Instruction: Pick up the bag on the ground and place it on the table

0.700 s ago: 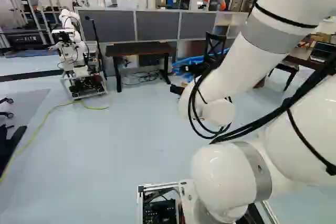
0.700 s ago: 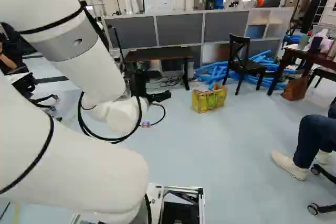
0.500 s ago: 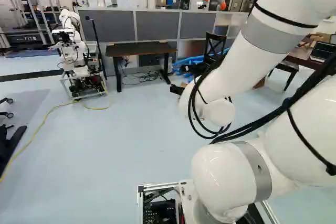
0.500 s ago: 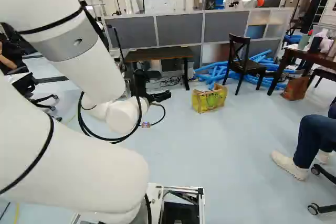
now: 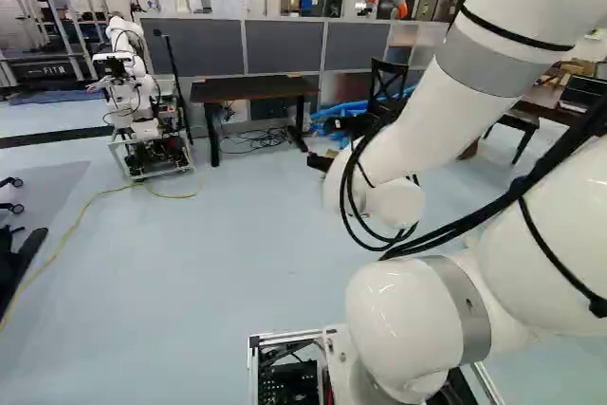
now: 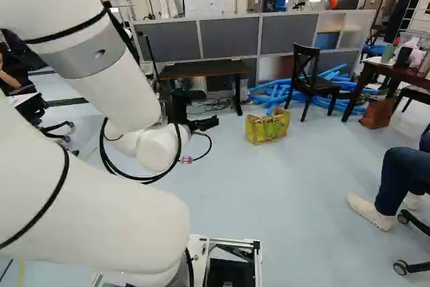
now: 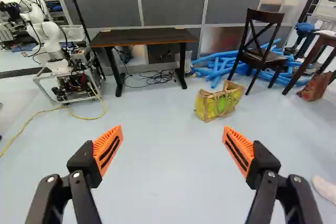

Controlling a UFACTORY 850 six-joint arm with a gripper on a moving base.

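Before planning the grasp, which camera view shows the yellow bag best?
The wrist view: the yellow bag is largest there, whole and uncovered. The right base view shows it whole but smaller; the left base view does not show it.

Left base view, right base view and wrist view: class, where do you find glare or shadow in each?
Left base view: soft glints on the arm's glossy white joint; right base view: a pale, diffuse sheen on the floor; wrist view: dimness beneath the dark table, but no hard-edged shadow around the yellow bag.

Left base view: bag mostly hidden
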